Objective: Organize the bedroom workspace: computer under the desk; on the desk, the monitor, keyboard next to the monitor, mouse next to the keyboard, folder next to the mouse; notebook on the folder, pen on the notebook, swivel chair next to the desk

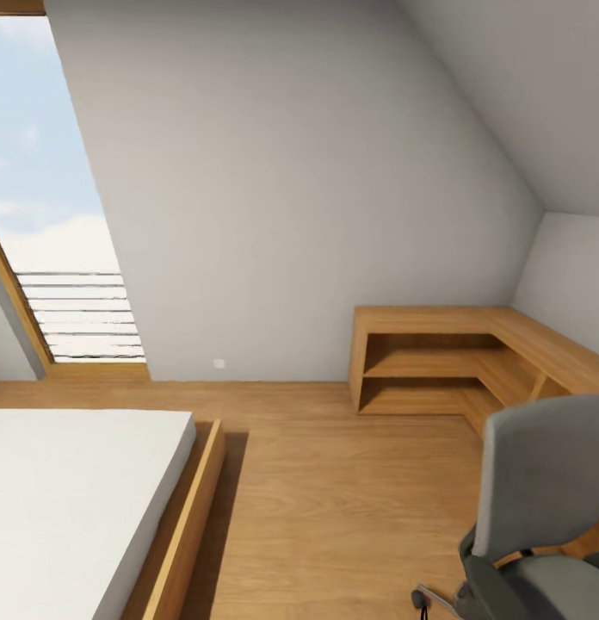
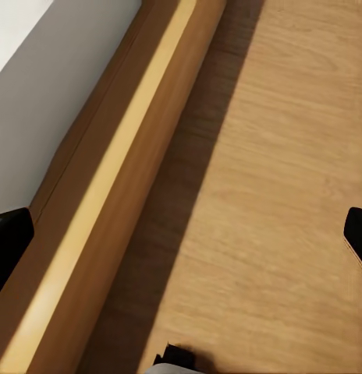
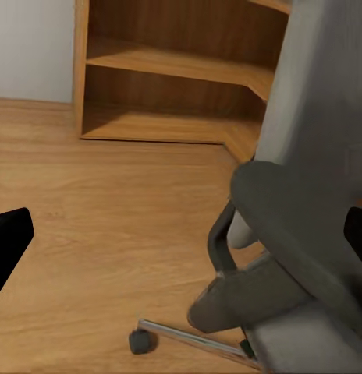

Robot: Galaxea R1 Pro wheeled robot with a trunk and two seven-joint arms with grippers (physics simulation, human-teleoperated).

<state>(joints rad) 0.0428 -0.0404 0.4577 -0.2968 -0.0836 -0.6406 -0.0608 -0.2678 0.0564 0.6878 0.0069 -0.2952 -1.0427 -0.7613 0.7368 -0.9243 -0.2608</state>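
Your head camera looks across the bedroom: the swivel chair (image 1: pixel 540 508) fills the lower right of the frame, a bed (image 1: pixel 84 508) the lower left, low wooden shelves (image 1: pixel 472 362) behind. Your right jaws (image 3: pixel 181 241) stand wide apart, empty, the chair just beyond them. Your left jaws (image 2: pixel 181 234) gape empty over floor (image 2: pixel 282 195) beside the bed frame.
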